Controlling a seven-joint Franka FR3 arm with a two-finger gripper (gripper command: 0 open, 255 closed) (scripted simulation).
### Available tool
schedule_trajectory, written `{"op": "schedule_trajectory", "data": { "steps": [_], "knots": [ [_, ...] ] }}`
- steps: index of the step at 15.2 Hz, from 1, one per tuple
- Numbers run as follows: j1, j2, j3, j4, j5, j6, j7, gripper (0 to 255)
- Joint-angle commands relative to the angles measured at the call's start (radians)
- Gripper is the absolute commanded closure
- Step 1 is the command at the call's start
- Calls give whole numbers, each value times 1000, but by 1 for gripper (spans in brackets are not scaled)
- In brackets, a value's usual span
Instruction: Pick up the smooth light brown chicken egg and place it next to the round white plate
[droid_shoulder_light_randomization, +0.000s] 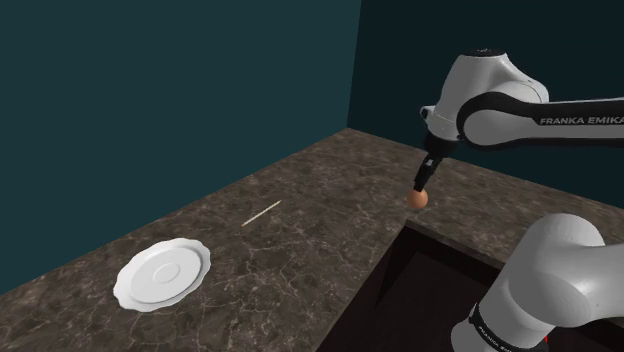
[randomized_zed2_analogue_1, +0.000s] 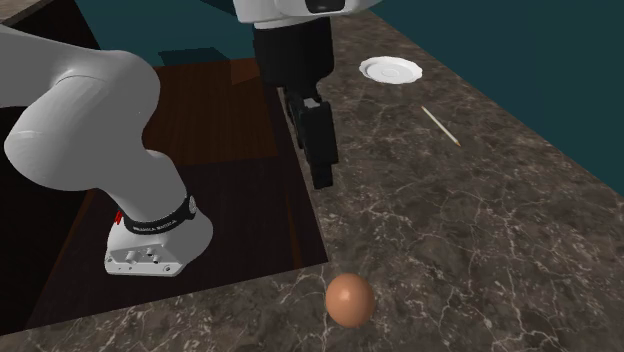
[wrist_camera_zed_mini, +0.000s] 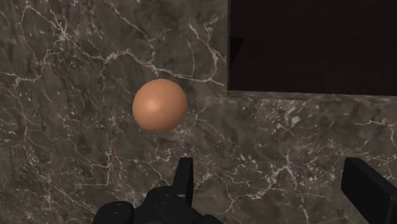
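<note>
White plate (droid_shoulder_light_randomization: 162, 272) is sitting at the shoulder view's left on the marbled bench (droid_shoulder_light_randomization: 300, 250). Well apart to the right, the brown egg (droid_shoulder_light_randomization: 420, 199) is resting beside a dark recess (droid_shoulder_light_randomization: 440, 290). The claw (droid_shoulder_light_randomization: 422, 184) is hovering near it, fingers spread, gripping nothing.

We take this for a home kitchen: a dark stone countertop (droid_shoulder_light_randomization: 300, 200) with pale veining runs into a corner between plain teal walls (droid_shoulder_light_randomization: 150, 100), and a rectangular dark brown recess (droid_shoulder_light_randomization: 430, 290), like a sink, is sunk into it. On the countertop we see a scalloped white plate (droid_shoulder_light_randomization: 162, 272) and a brown egg (droid_shoulder_light_randomization: 419, 199), ordinary kitchen things.
</note>
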Motion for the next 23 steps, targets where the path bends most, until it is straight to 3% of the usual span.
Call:
{"op": "schedule_trajectory", "data": {
  "steps": [1,5,10,18,23],
  "knots": [
    [-20,13,-49,-44,-51,87,-47,0],
    [-66,92,-167,-96,-161,277,-144,0],
    [-94,281,-329,-102,-284,550,-260,0],
    [-83,470,-390,-99,-327,746,-247,0],
    [-84,470,-389,-99,-326,746,-247,0]
  ]
}}
